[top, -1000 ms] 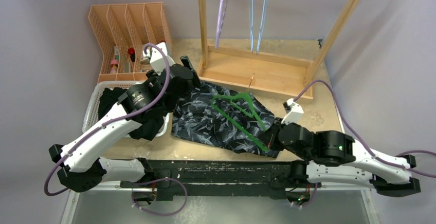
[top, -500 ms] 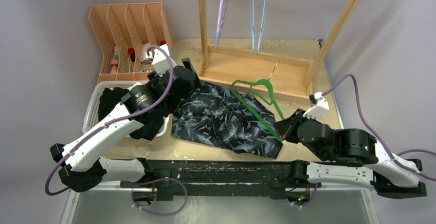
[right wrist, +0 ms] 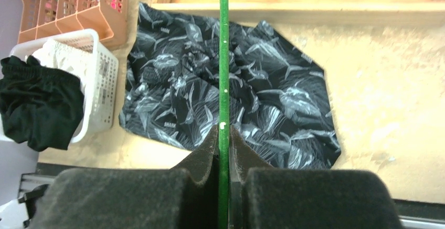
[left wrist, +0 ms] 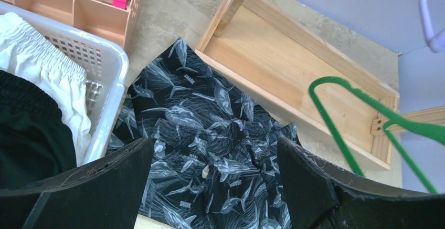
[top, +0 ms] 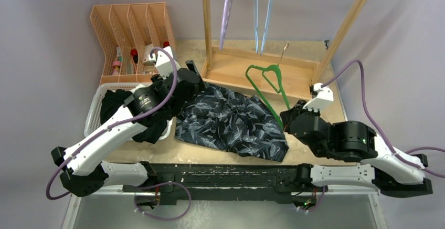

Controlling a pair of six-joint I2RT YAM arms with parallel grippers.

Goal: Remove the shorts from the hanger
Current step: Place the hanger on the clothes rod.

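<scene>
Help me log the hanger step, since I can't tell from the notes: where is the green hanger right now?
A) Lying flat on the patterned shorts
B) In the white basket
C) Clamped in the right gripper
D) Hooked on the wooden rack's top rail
C: the right gripper is shut on the green hanger, holding it up bare, while the patterned shorts lie spread on the table below.

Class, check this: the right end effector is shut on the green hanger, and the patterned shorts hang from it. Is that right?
No. The right end effector is shut on the green hanger, but the patterned shorts lie flat on the table, off it, as the right wrist view shows.
</scene>
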